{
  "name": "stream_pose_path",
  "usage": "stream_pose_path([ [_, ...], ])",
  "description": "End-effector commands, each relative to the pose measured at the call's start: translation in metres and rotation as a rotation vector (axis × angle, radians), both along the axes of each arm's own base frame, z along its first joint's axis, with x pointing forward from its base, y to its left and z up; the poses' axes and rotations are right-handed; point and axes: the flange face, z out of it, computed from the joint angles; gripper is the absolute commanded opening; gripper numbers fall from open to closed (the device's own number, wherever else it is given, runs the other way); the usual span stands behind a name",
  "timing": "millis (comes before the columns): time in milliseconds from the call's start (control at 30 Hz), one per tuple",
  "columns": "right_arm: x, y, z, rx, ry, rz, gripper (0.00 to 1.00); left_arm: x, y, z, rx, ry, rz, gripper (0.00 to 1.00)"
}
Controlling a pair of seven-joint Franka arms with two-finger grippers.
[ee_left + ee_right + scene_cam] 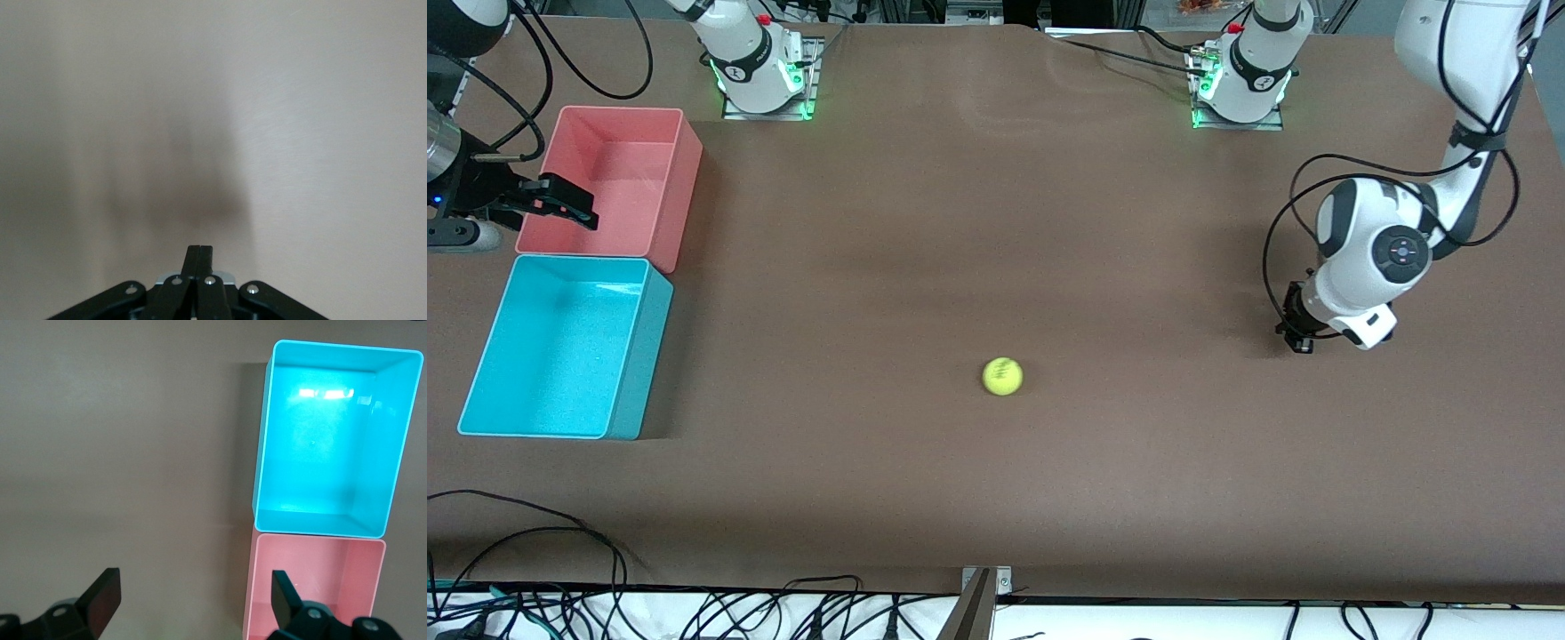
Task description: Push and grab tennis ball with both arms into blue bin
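Note:
The tennis ball (1002, 376) lies on the brown table near its middle, apart from both grippers, and shows in neither wrist view. The blue bin (560, 347) stands at the right arm's end of the table; it also shows in the right wrist view (327, 447), with nothing in it. My left gripper (1297, 336) is shut and empty, low over bare table toward the left arm's end; its fingers are pressed together in the left wrist view (199, 252). My right gripper (569, 204) is open and empty over the pink bin's edge, also seen in the right wrist view (193, 590).
A pink bin (618, 178) stands right beside the blue bin, farther from the front camera, and holds nothing; it also shows in the right wrist view (313, 587). Black cables lie along the table's front edge (694, 591).

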Motion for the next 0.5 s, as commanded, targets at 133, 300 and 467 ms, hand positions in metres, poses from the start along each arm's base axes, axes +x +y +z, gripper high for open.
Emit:
stream_pose_path([
  [133, 0.006, -0.001, -0.010, 0.019, 0.034, 0.009, 1.00, 0.037, 0.018, 0.076, 0.025, 0.062, -0.294, 0.00],
  [300, 0.013, -0.003, -0.034, 0.021, 0.077, 0.005, 1.00, 0.050, 0.033, 0.114, 0.003, 0.114, -0.495, 0.00],
  [467, 0.023, -0.005, -0.053, 0.012, 0.097, 0.005, 1.00, 0.062, 0.036, 0.152, -0.017, 0.128, -0.733, 0.12],
])
